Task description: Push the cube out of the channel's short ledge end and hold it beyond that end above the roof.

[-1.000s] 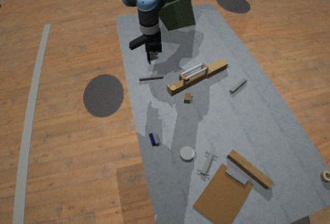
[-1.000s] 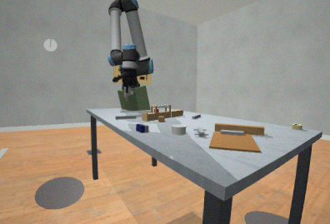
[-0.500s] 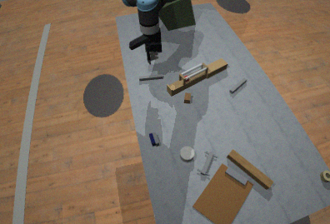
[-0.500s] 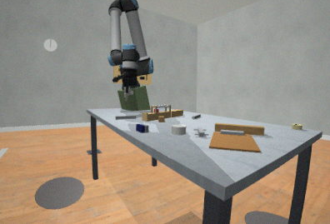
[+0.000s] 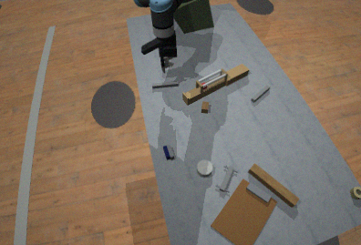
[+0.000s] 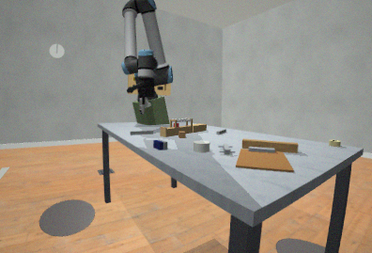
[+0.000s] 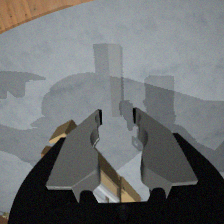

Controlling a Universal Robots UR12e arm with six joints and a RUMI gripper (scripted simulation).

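Pincer [image 5: 166, 66], upper centre of frame: partly open, gripping nothing, hanging above grey worktop [image 5: 292, 128]. Wooden channel [image 5: 216, 84] just right; dark bar [image 5: 165, 85] below.

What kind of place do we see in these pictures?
Probably a robot test room: bare grey walls, a wooden floor, and one grey table bearing the arm with small test pieces such as a wooden channel.

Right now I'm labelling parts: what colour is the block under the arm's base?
Dark green pedestal block, clearest in the top view.
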